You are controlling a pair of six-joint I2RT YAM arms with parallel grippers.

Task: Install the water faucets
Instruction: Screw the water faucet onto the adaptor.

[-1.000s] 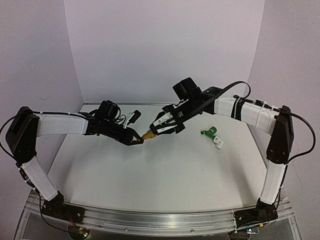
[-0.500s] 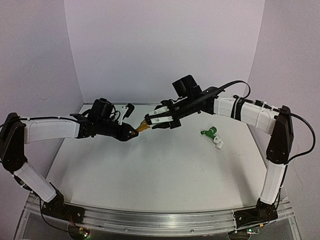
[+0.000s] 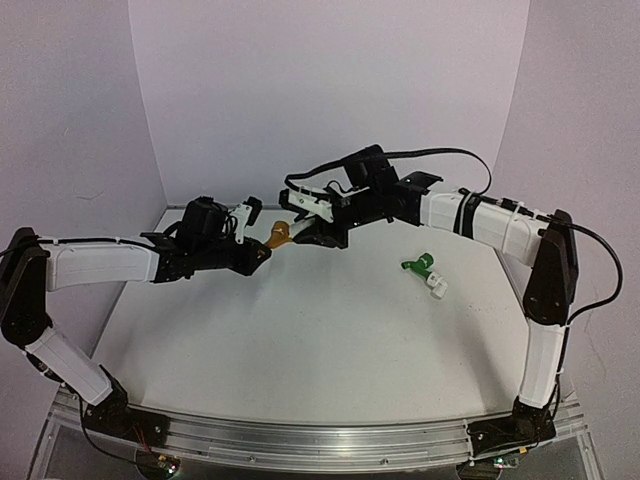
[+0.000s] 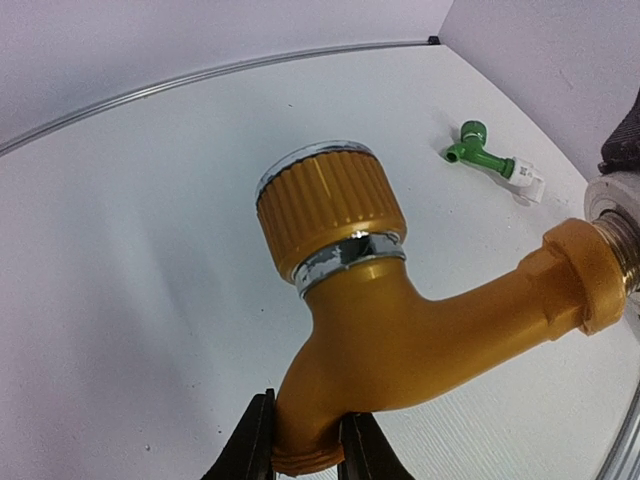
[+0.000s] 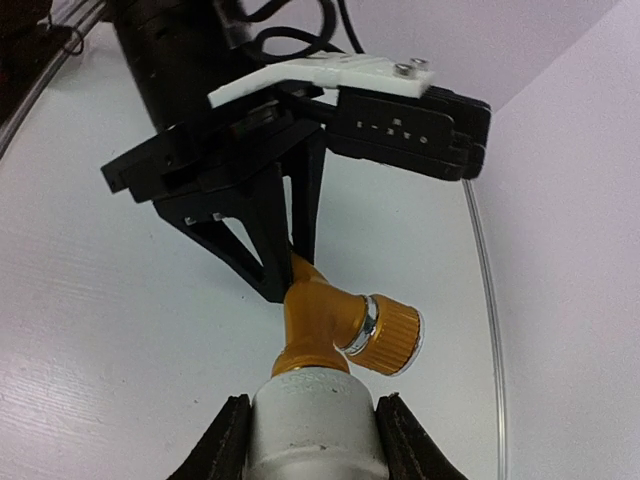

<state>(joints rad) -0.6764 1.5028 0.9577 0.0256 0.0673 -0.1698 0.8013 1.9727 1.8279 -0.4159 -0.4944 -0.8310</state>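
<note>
Orange-yellow plastic toy faucet (image 3: pixel 280 236) hung in the air above the white table (image 3: pixel 300 350), toward the back, caught between my two arms. On the left, my left gripper (image 4: pixel 305 445) was clamped on the tip of its short spout, with the dark fingers (image 4: pixel 250 440) pressed to either side of the rim. From there the body curved up to a ribbed round knob with a silvery band under it, and a hexagonal collar led out to the metal threaded end. That end met a white cylindrical pipe fitting (image 5: pixel 312 420). My right gripper (image 5: pixel 312 445) was closed on this fitting from both sides, so the faucet and fitting sat in one line between my two hands. In the right wrist view the knob pointed off to the right of that line.

Further right, a green plastic toy faucet (image 3: pixel 420 264) lay on its side on the table, well apart from both grippers, with a small white fitting (image 3: pixel 438 288) touching its near end.
</note>
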